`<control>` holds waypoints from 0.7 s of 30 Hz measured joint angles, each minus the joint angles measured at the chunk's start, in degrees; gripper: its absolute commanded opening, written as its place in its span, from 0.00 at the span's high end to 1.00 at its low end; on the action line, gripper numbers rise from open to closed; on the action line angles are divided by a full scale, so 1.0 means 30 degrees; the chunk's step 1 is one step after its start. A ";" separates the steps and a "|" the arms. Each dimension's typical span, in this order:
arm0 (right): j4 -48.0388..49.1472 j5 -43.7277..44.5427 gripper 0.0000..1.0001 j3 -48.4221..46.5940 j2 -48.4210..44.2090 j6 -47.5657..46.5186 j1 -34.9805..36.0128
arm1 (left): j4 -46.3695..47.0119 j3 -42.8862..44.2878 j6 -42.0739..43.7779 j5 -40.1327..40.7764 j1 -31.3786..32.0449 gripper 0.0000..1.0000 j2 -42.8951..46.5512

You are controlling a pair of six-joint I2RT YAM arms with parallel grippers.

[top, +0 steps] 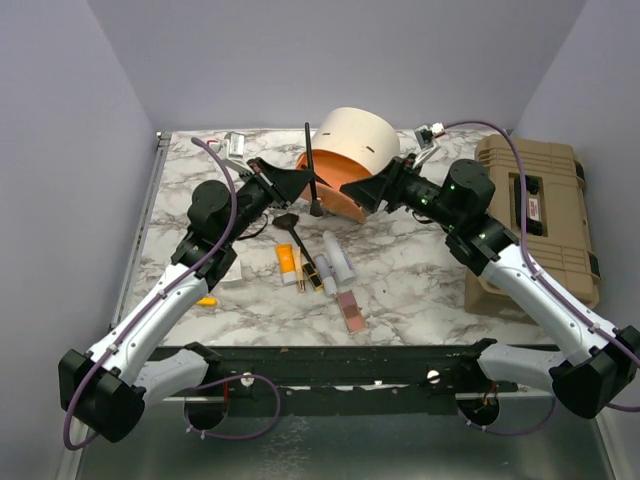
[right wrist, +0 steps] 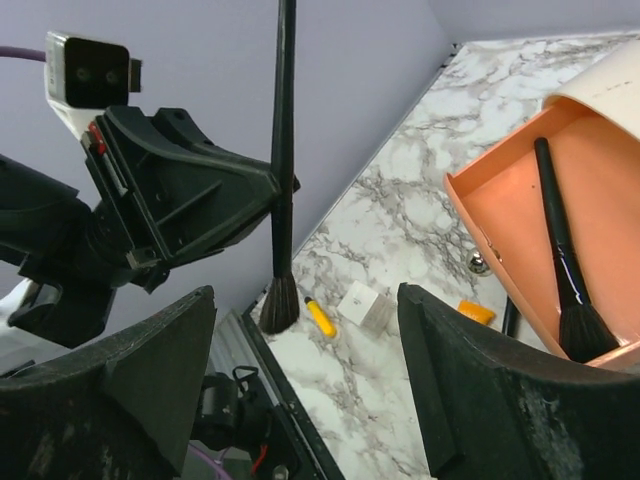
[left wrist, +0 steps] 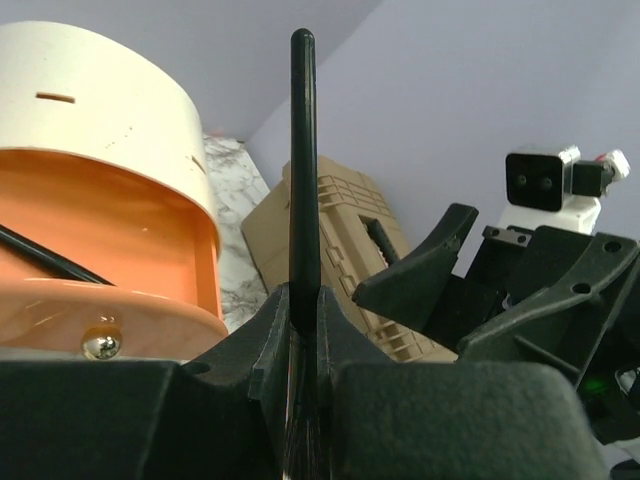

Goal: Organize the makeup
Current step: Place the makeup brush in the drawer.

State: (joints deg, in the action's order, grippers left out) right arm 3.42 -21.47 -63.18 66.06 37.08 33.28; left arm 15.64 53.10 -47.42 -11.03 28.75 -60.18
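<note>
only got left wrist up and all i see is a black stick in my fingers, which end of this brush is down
Observer: The right wrist view shows the black brush held upright in the left fingers, with its bristle head at the bottom.
Operator: ok and what's lying out on the table
Observer: In the top view, a cluster lies on the marble table, nearer the arm bases than the cream case: an orange tube, white tubes, a pink palette and a second brush.
</note>
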 measured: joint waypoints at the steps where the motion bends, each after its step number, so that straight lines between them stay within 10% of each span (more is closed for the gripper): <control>1: 0.0160 -0.0066 0.23 0.0000 0.0007 0.0160 0.0000 | 0.0087 -0.0044 -0.0015 -0.0182 0.0000 1.00 -0.0007; 21: 0.1625 -0.4306 0.44 -0.1421 0.4641 0.1596 0.0000 | 0.2222 -0.1770 -0.1792 -0.0284 0.0051 1.00 0.0117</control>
State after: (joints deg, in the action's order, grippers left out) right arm 8.29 -34.39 -67.44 79.99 41.87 33.28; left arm 22.31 47.79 -52.80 -11.88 28.91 -59.83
